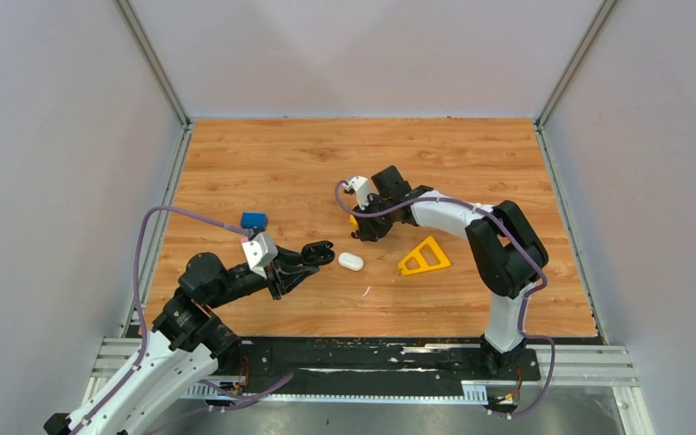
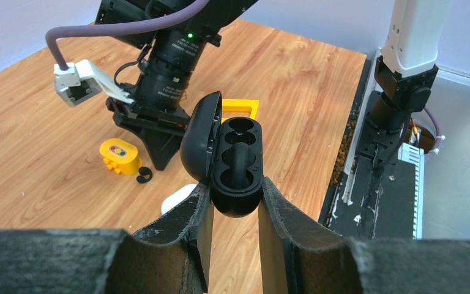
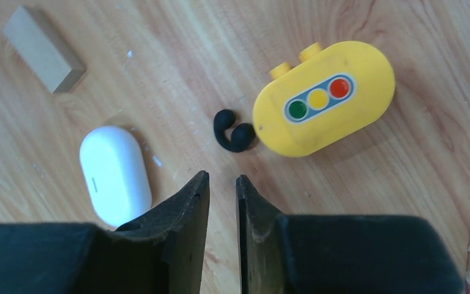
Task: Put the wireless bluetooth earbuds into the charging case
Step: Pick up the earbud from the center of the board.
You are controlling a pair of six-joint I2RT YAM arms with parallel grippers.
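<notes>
The left hand (image 2: 235, 188) is clamped on the open black charging case (image 2: 237, 160), one earbud in its sockets, while the right hand (image 3: 221, 181), fingers only a narrow slit apart and holding nothing, hangs over the bench (image 3: 159, 55) near a black earbud (image 3: 231, 132) lying right against a yellow traffic-light brick (image 3: 324, 107).

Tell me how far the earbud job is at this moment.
Done: the left gripper holds the black charging case open in its jaws, and one bud sits in its wells. In hand: the right gripper, jaws slightly apart and empty, hovers over one black earbud beside the yellow block. Left: one bud is not yet seated; the white case lies shut.
</notes>
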